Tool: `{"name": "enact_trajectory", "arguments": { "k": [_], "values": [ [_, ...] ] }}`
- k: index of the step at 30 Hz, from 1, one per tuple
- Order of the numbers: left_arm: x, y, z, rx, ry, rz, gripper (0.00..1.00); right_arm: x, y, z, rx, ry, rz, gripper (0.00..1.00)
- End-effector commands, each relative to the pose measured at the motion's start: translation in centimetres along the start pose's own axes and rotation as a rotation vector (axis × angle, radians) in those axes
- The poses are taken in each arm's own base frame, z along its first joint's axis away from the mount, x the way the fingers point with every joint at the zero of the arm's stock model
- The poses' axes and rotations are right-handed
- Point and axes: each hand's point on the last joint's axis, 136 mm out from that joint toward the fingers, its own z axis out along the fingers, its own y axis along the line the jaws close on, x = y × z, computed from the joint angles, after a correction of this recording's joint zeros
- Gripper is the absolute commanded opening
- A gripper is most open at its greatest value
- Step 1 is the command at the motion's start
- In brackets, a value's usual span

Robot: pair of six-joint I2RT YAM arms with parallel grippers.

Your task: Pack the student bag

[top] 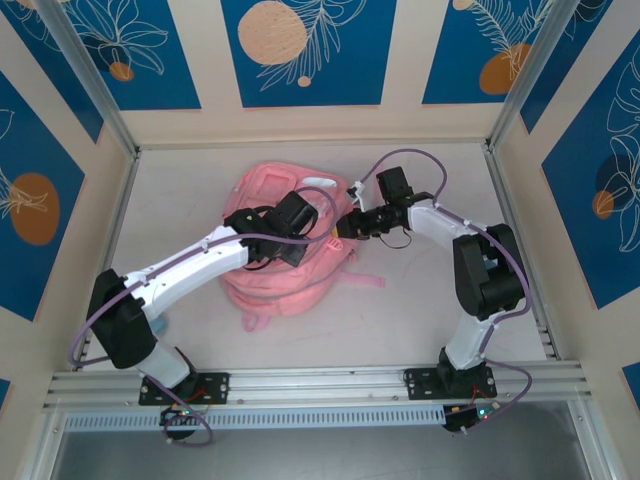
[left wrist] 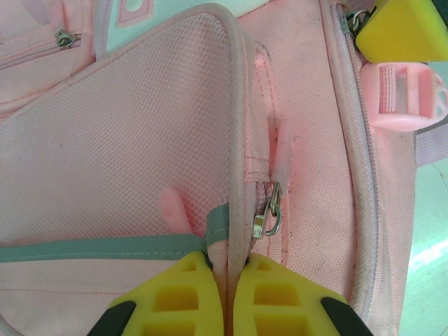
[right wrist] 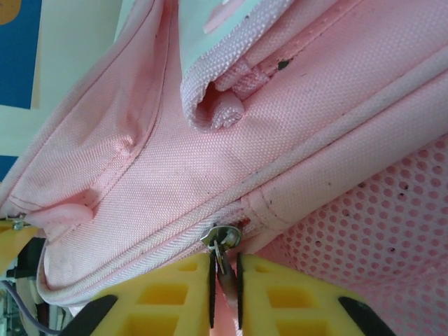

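Seen from above, the student bag (top: 285,275), soft pink and slumped, lies mid-bench (top: 420,320) toward the back wall, with bare surface to its left, right and near side. The left pincer (top: 322,236) sits on its top and the right pincer (top: 345,224) at its right edge, tips close together. The left wrist camera has the left pincer clenched on a piped seam (left wrist: 236,175) edging a mesh pocket (left wrist: 126,154), a metal slider (left wrist: 269,213) just beside. The right wrist camera has the right pincer nearly closed, grasping a zip pull (right wrist: 222,241).
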Motion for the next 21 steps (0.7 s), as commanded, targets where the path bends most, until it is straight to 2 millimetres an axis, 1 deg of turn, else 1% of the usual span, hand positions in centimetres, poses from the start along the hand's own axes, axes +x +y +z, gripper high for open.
{"name": "enact_trajectory", "arguments": {
  "k": [1, 4, 7, 14, 21],
  "values": [
    [-2.3, -0.4, -2.0, 0.051, -0.111, -0.034, 0.00, -0.4, 0.3, -0.3, 0.040, -0.003, -0.048, 0.10],
    [-2.1, -0.6, -1.8, 0.059, -0.103, -0.022, 0.00, -0.8, -0.6, -1.1, 0.144, -0.029, -0.075, 0.06],
    [-1.9, -1.1, -1.8, 0.089, -0.099, 0.020, 0.00, -1.2, -0.8, -2.0, 0.210, -0.048, -0.116, 0.05],
    [-1.4, -2.2, -1.7, 0.149, -0.108, 0.105, 0.00, -1.7, -0.7, -3.0, 0.303, -0.054, -0.207, 0.06],
    [-1.4, -2.3, -1.4, 0.153, -0.116, 0.148, 0.00, -1.6, -0.2, -3.7, 0.367, -0.030, -0.276, 0.05]
  ]
}}
